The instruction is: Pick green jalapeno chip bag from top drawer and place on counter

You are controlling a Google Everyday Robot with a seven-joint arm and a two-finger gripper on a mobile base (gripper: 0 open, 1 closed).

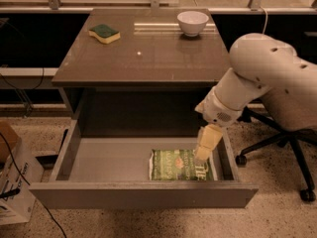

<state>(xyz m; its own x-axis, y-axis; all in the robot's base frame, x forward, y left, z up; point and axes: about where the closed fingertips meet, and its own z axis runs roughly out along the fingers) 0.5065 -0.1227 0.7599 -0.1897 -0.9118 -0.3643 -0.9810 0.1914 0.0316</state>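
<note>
Camera view: pincer (202,155), grip state untellable, over green jalapeno chip bag (177,165) in top drawer (124,197), lettering unreadable.

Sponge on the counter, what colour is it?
The sponge is green over yellow, camera view; the gripper hangs above the chip bag in the drawer.

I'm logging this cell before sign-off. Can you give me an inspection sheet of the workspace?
Surface: counter, glossy grey-brown.
Job's things: chip bag lies flat in the open drawer, right of middle, near the front.
Clutter: sponge at the counter's back left; white bowl at its back right.
Grippers: end effector reaches into the drawer over the bag's right end; contact unclear.
Cables: black cable on the floor, left of the drawer.
Surroundings: office chair to the right; cardboard box to the left.
</note>
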